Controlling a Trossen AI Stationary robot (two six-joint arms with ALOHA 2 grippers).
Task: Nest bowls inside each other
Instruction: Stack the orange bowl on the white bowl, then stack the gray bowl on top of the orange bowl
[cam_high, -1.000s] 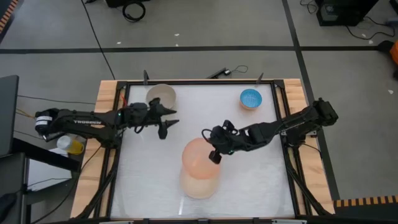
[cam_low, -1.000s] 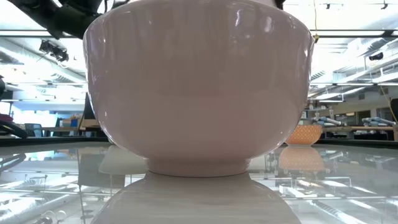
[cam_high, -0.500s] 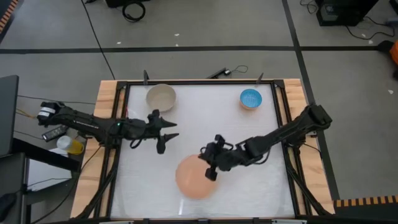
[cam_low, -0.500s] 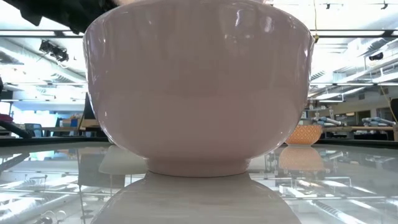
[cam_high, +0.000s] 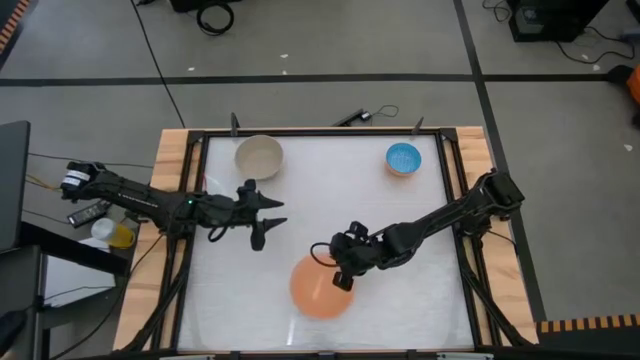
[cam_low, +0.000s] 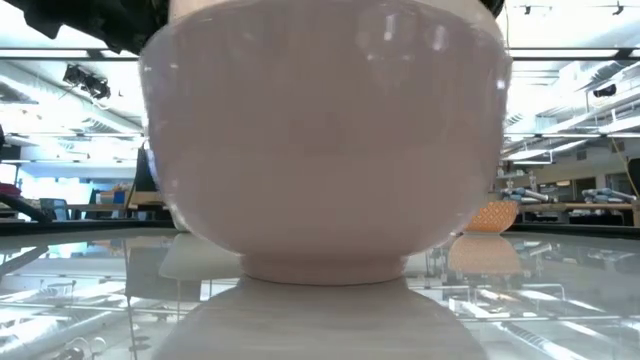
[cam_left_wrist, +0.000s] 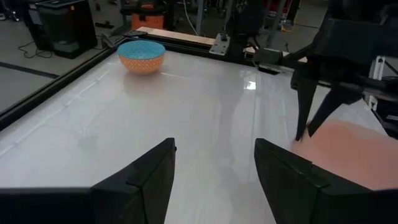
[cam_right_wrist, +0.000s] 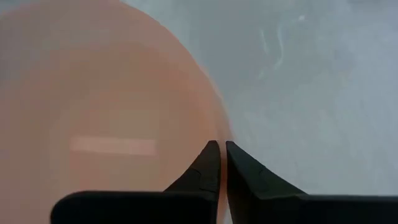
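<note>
The peach-orange bowl (cam_high: 320, 290) sits mouth up near the table's front middle and covers the cream-white bowl from above. In the low view the cream-white bowl (cam_low: 320, 150) stands on its foot and fills the picture. My right gripper (cam_high: 338, 272) is shut on the orange bowl's far right rim. My left gripper (cam_high: 266, 215) hovers open left of centre, with nothing between its fingers (cam_left_wrist: 155, 177). The beige-tan bowl (cam_high: 259, 156) stands at the far left. The blue bowl (cam_high: 403, 158) stands at the far right. My right gripper pinches the orange bowl's rim (cam_right_wrist: 216, 127) at its far right side, one finger (cam_right_wrist: 202, 168) inside the bowl and one outside. The fingers slant down from the table's right. The bowl sits level, mouth up, within the cream-white bowl's outline.
A black frame rail (cam_high: 320, 132) runs around the white table top. Bare table lies between the two far bowls and to the right of the stacked bowls. My left arm (cam_high: 150, 200) reaches in from the left edge.
My right gripper has gone down and toward the near edge with the orange bowl. The bowl hung partly over the cream-white bowl and now covers it. My left gripper has swung a little toward the near edge and stayed open.
</note>
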